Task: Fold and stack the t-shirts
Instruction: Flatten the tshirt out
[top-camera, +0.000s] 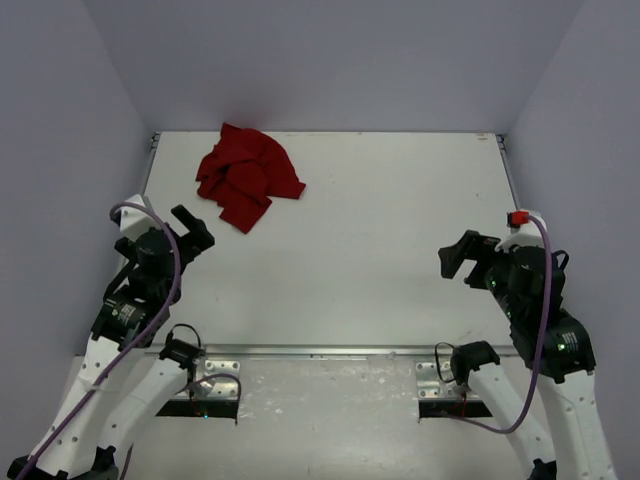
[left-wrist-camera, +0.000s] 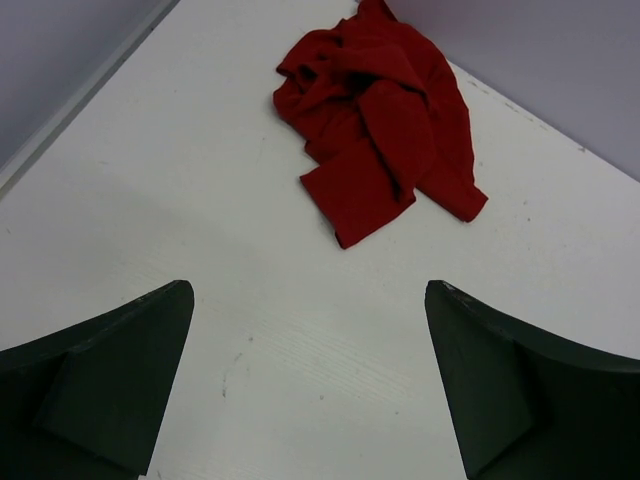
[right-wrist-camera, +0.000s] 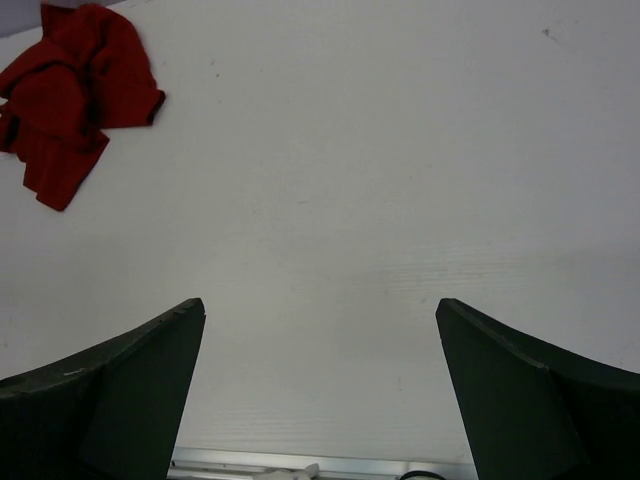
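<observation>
Since neither arm holds anything, this entry files under the opening step: reach and spread. Folding and stacking are not begun.

**Item:** t-shirt (top-camera: 247, 185), deep red, one only. Crumpled in a loose heap of overlapping flaps, one squarish flap pointing toward the arms.

**Location:** far-left part of the tabletop (top-camera: 400, 200), near the back edge and the left edge, with a corner reaching past the back edge.

**Left fingers** (left-wrist-camera: 110, 385): spread apart, empty, short of the heap. In the left wrist view the near flap lies ahead, between them.

**Right fingers** (right-wrist-camera: 115, 395): spread apart, empty, over the near-right area, well apart from the cloth.

**Next move, as judged:**
- The left arm is better placed. It should advance, descend and pinch the near flap or a hem, then draw the cloth toward the centre for flattening.
- The right arm would have to cross a wide stretch to take an opposite corner.

**Edges and room:**
- Walls rise along the left, back and right.
- A strip runs along the left edge beside the heap, so wrist margin looks slim there.
- Bare surface from centre to right offers ample room for laying out.
- A metal rail lines the near edge by the arm bases.
</observation>
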